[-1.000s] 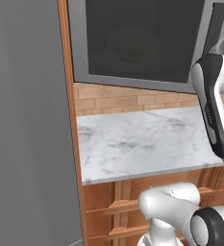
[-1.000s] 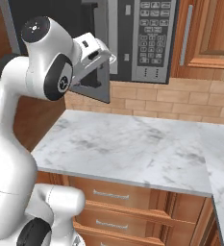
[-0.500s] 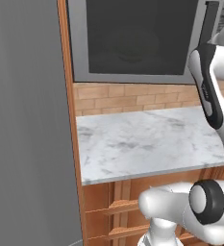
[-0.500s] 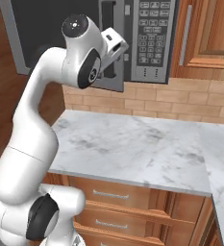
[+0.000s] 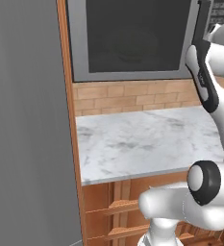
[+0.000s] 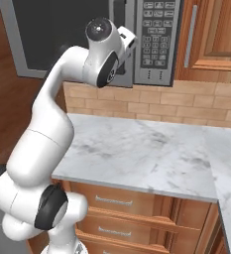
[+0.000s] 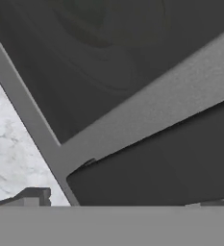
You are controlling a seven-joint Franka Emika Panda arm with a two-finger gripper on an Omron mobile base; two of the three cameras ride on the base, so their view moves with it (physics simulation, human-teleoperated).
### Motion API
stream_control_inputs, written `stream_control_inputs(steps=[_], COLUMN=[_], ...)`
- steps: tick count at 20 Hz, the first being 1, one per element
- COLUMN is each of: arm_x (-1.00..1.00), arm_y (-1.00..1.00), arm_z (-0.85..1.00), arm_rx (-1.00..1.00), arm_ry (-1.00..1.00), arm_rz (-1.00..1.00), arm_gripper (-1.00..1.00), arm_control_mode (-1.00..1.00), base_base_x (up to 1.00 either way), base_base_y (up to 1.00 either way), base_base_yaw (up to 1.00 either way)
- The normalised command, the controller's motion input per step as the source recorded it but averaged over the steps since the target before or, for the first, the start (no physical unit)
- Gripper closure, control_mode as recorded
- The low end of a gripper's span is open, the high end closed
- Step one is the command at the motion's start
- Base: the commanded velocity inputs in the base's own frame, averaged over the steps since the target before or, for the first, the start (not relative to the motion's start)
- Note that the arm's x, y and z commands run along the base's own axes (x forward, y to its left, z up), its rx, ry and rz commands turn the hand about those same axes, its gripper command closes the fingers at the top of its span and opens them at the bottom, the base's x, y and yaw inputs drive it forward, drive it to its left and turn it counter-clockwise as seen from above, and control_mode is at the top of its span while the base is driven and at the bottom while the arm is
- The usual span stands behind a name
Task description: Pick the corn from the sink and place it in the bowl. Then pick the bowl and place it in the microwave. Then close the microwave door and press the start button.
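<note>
Microwave door (image 5: 132,41) is where your attention belongs now: its grey frame and dark glass window face out above the marble counter (image 5: 147,141), and in both base views it looks swung to, or very nearly. Behind the glass a faint round outline shows, which may be the bowl, though it is too dim to be sure. I judge you are at the tail of the closing step, with only the start button left.

The gripper (image 6: 129,40) sits up against the door's right edge, beside the vertical dark handle (image 6: 118,22) and just left of the black keypad panel (image 6: 157,34). In the hand view you look straight at the window and the grey frame from very close — one dark fingertip (image 7: 34,196) shows at the lower left, with a patch of counter beyond it. The claw stands spread wide and grips nothing.

For the next move, check that the door is fully seated, giving it a last push at the handle side if not. Then shift right onto the keypad and press the start key with one fingertip. Which key that is, the pictures are too coarse to tell — most likely in the lower rows.
</note>
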Motion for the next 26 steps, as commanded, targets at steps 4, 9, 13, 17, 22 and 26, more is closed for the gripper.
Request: stream_control_inputs(steps=[4, 9, 13, 17, 22, 26], arm_x=[0.59, 0.74, 0.84, 0.81, 0.28, -0.86], arm_y=[0.41, 0.45, 0.49, 0.41, 0.22, -0.08], arm_z=[-0.51, -0.59, -0.59, -0.50, -0.13, 0.21], arm_rx=[-0.18, -0.20, -0.20, -0.16, -0.07, 0.03], arm_ry=[-0.06, -0.02, 0.00, 0.00, 0.09, -0.11], arm_rz=[0.12, 0.09, 0.05, 0.04, 0.02, 0.00], arm_gripper=[-1.00, -1.00, -1.00, -1.00, -1.00, -1.00], arm_control_mode=[-1.00, -1.00, -1.00, -1.00, -1.00, -1.00], base_base_x=[0.00, 0.00, 0.00, 0.00, 0.00, 0.00], base_base_y=[0.00, 0.00, 0.00, 0.00, 0.00, 0.00], base_base_yaw=[0.00, 0.00, 0.00, 0.00, 0.00, 0.00])
